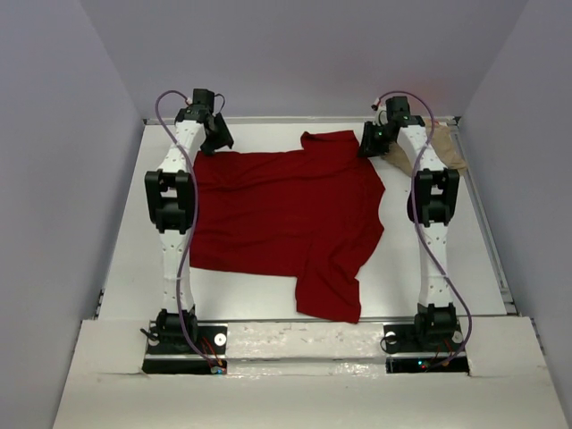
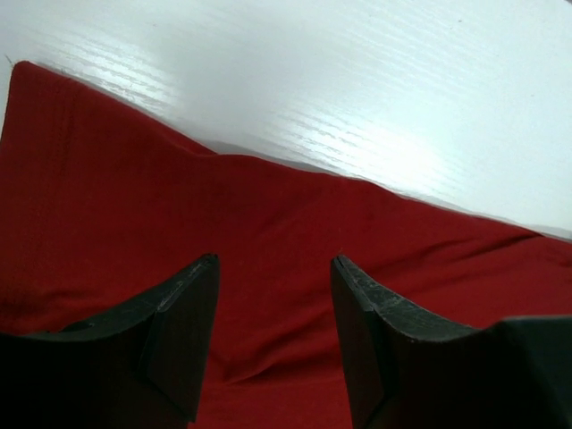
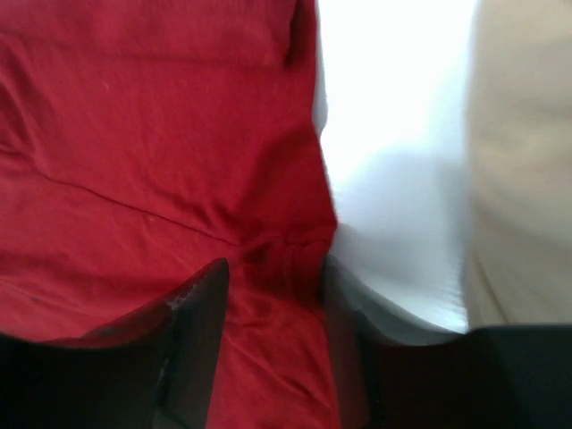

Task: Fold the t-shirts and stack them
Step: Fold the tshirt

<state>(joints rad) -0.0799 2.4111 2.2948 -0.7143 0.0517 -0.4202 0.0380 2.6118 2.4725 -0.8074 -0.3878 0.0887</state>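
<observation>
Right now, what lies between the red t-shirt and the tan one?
Only a bare strip of white table separates the red t-shirt from the tan t-shirt; the right wrist view shows it.

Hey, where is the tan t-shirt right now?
In the top view, the tan t-shirt lies at the far right corner of the table, partly hidden behind the right arm, right of the dark red shirt.

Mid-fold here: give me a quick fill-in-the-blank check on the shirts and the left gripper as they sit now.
1. The spread-out t-shirt between the arms is dark ___ in colour.
2. On the table, the tan t-shirt lies at the far ___ corner.
3. The jaws of the left gripper stand ___ over the cloth.
Missing words: red; right; open.
</observation>
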